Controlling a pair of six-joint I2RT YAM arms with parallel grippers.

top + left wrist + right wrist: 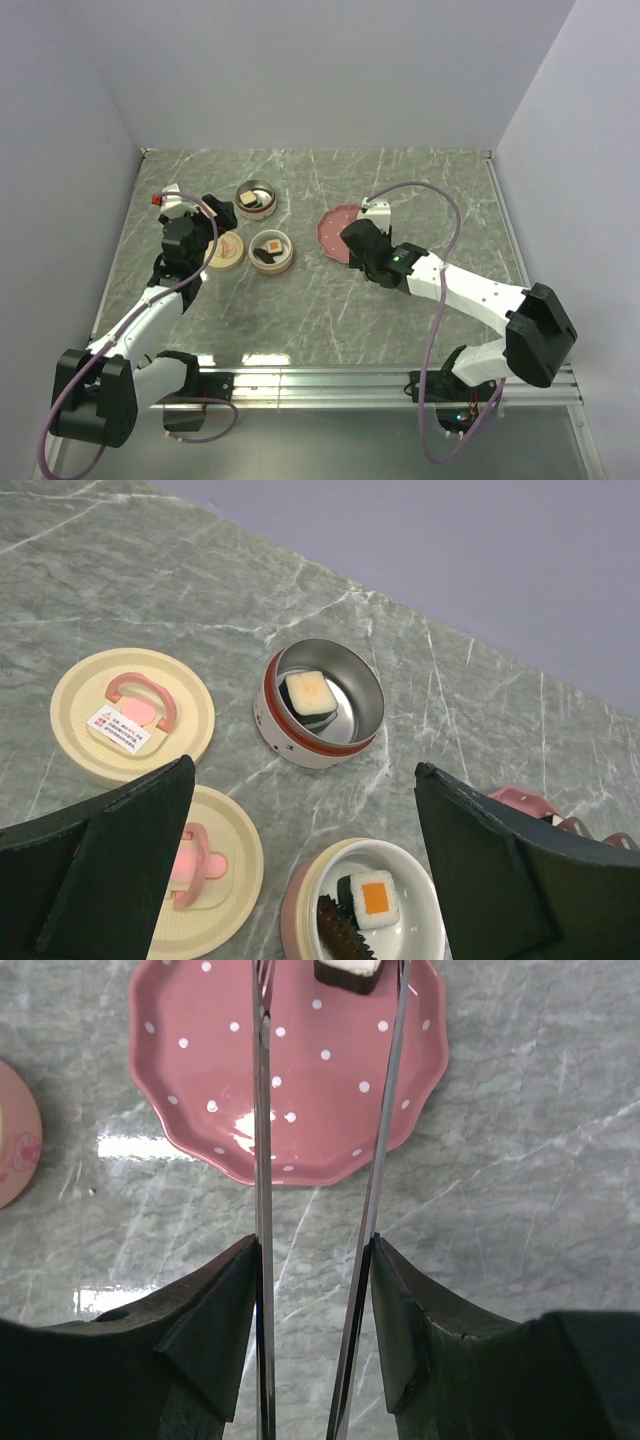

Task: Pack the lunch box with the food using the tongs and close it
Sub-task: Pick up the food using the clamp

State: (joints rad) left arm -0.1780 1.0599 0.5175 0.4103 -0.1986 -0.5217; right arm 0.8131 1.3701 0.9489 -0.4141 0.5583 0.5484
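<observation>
- The right gripper has its fingers clamped on the tongs, one pad against each arm. The arms stand apart, not squeezed.
- Straight ahead of those fingers, out between the tong tips, a dark-and-white block sits on the far side of the plate. It's right at the frame edge, so I can't tell whether the tips touch it.
- The left gripper hangs with fingers spread wide, holding nothing.
- Just beyond the gap between them is the steel bowl, with a white piece inside.
- On the wrist side of that gap is the pink bowl, holding an orange-topped piece and a brown piece.
- Both lids are off, flat on the table. The far lid lies beyond the left-hand finger, and the near lid is partly tucked under it.
- So three pieces are packed and at least one is left on the plate. The arm hides part of the plate from above, so more may be waiting there.
- By my read, that block goes in next, then both lids. Closing hasn't begun.
</observation>
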